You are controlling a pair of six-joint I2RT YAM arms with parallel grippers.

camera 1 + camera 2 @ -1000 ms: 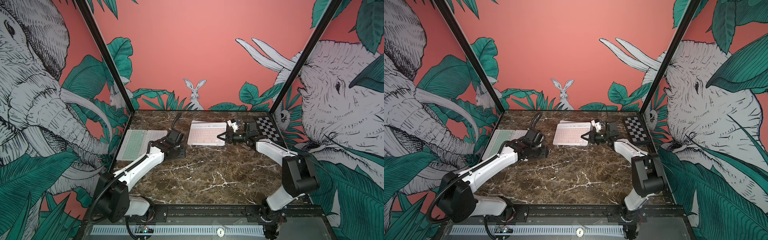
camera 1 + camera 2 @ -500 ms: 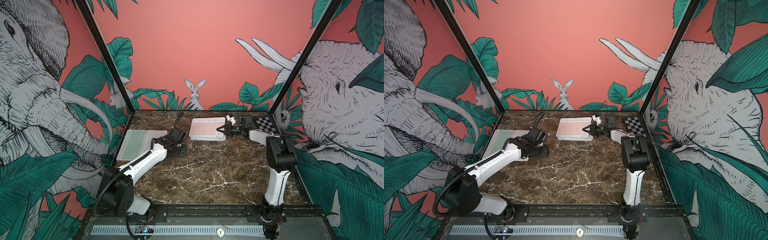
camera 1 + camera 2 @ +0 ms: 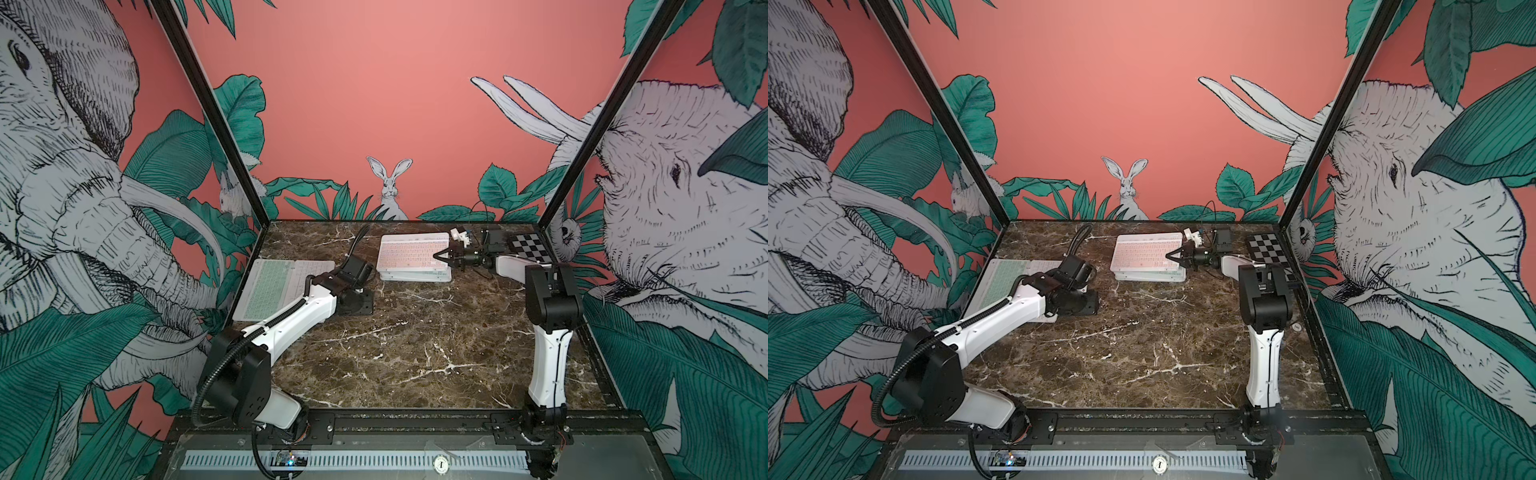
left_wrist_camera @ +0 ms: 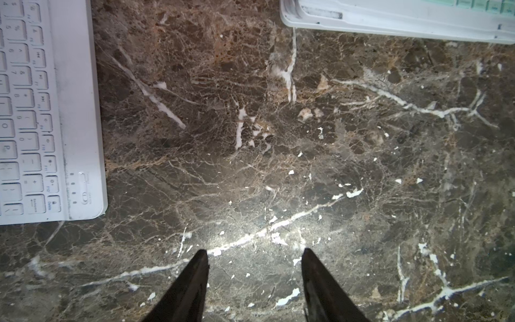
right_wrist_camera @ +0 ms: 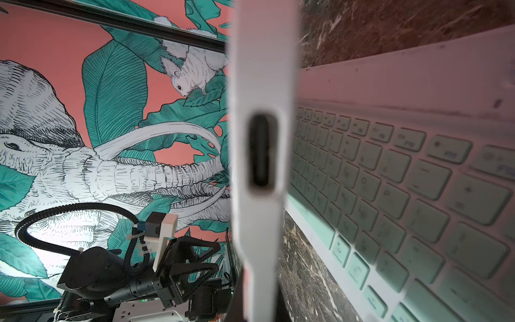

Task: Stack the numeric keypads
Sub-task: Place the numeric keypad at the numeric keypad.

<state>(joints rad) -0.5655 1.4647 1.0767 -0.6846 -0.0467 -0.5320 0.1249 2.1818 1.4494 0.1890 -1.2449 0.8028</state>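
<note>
Brown marble worktop lies bare across its front and middle, where the left tool hovers spread and empty near the white keypad, while at the back the right tool pinches the right edge of the pink-keyed keypad atop the stack, beside the checkered board.

We read "P", "O", "8", "Delete" and "Backspace" on the flat white-framed plastic keypad with white keys.
</note>
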